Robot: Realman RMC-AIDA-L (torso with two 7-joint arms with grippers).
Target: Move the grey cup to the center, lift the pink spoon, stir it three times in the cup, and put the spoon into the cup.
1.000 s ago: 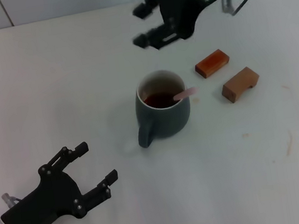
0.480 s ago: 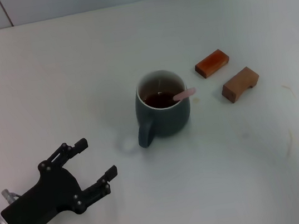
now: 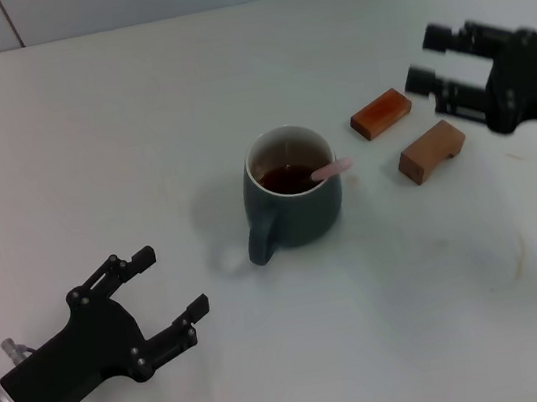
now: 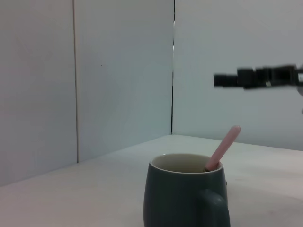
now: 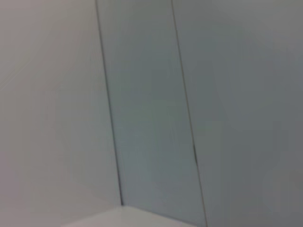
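We see the pink spoon [image 3: 330,167] leaning in the grey cup [image 3: 294,202] mid-tabletop [image 3: 137,130]; right pincer [image 3: 428,68] at three o'clock, left pincer [image 3: 172,296] at seven, both spread, empty.

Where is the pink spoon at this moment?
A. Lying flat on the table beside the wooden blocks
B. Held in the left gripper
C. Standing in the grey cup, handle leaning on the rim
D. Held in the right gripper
C: the pink spoon stands in the grey cup, its handle leaning over the rim, and neither the left gripper nor the right gripper holds anything.
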